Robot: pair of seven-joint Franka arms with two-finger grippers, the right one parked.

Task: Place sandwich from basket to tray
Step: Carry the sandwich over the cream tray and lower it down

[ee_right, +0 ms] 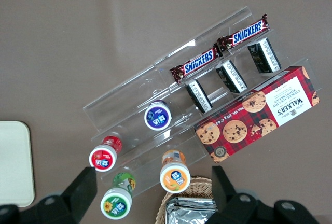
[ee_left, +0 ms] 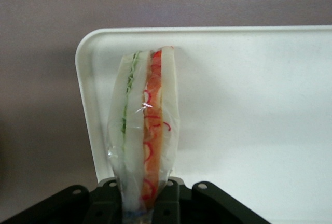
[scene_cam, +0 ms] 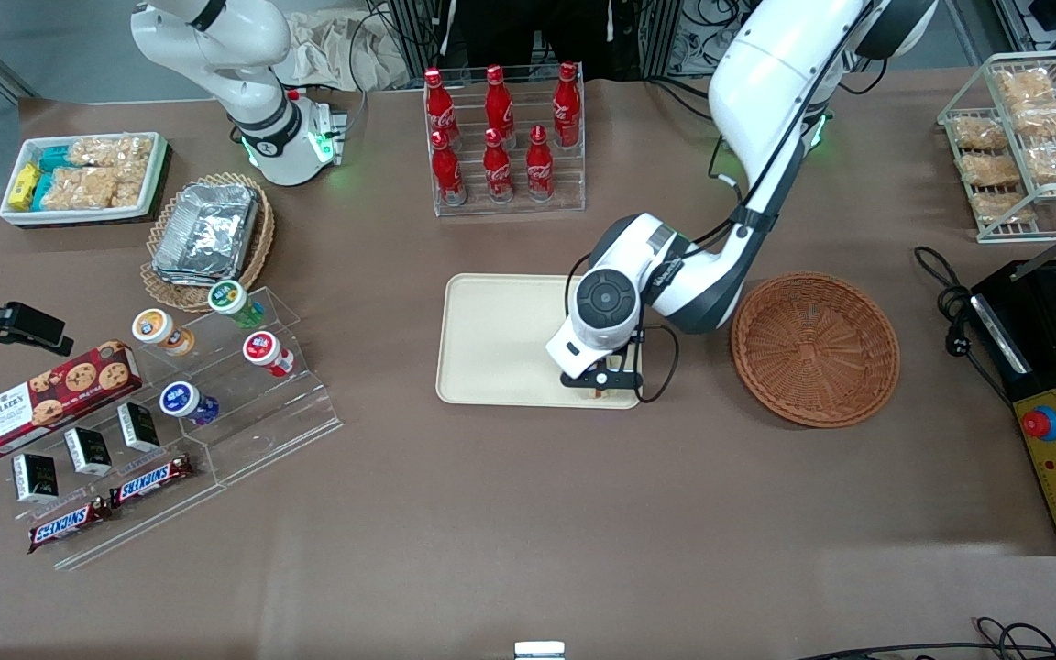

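Observation:
The sandwich (ee_left: 147,130), a plastic-wrapped wedge with green and orange-red layers, is pinched between the fingers of my left gripper (ee_left: 145,206), which is shut on it. It hangs over the corner of the cream tray (ee_left: 249,105); I cannot tell if it touches the tray. In the front view the gripper (scene_cam: 599,385) sits over the tray's (scene_cam: 500,339) corner nearest the camera and the basket, and only a sliver of the sandwich (scene_cam: 618,368) shows under the wrist. The reddish-brown wicker basket (scene_cam: 815,348) stands beside the tray, toward the working arm's end, with nothing in it.
A rack of red cola bottles (scene_cam: 500,137) stands farther from the camera than the tray. Acrylic steps with jars and snack bars (scene_cam: 189,403), a cookie box (scene_cam: 51,396) and a foil-container basket (scene_cam: 207,240) lie toward the parked arm's end. A black appliance (scene_cam: 1055,367) is at the working arm's end.

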